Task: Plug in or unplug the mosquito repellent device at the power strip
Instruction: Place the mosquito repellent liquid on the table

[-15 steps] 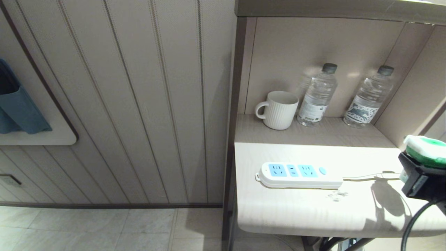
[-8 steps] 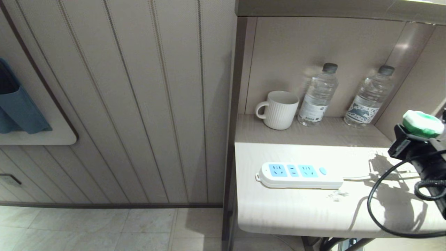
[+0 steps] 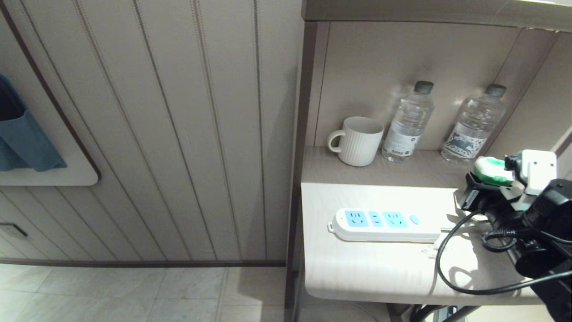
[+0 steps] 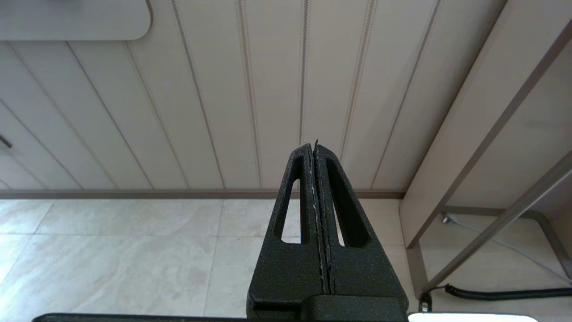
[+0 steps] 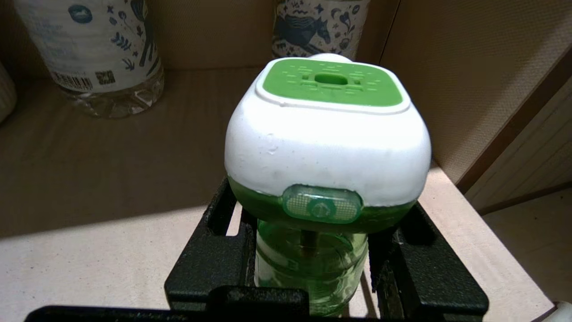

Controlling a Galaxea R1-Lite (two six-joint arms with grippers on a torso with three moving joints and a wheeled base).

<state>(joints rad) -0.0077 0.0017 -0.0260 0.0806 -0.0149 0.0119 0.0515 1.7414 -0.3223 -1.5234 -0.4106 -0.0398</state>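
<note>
Gripping the mosquito repellent device (image 5: 326,147) by its translucent green bottle, right gripper (image 5: 313,264) clamped on it from both sides, white-and-green head sticking up above the black fingers (image 5: 214,264). Hovering over the right end of the pale table (image 3: 357,273), off the surface. Not plugged into anything, so the device is up in the air and well apart from the power strip (image 3: 384,225).

Power strip lying flat on the table, off to the gripper's left in the head view, three light-blue socket panels facing up and all free, little blue button at the end nearest the gripper, white cord (image 3: 451,229) trailing toward it. Beyond the held device, on the recessed shelf: two clear water bottles (image 3: 407,123) (image 3: 473,125), with a white ribbed mug (image 3: 357,141) further left.

Left gripper (image 4: 316,179) parked low, fingers pressed together on nothing, pointed at the paneled wall (image 4: 250,89) and tiled floor (image 4: 134,255).
</note>
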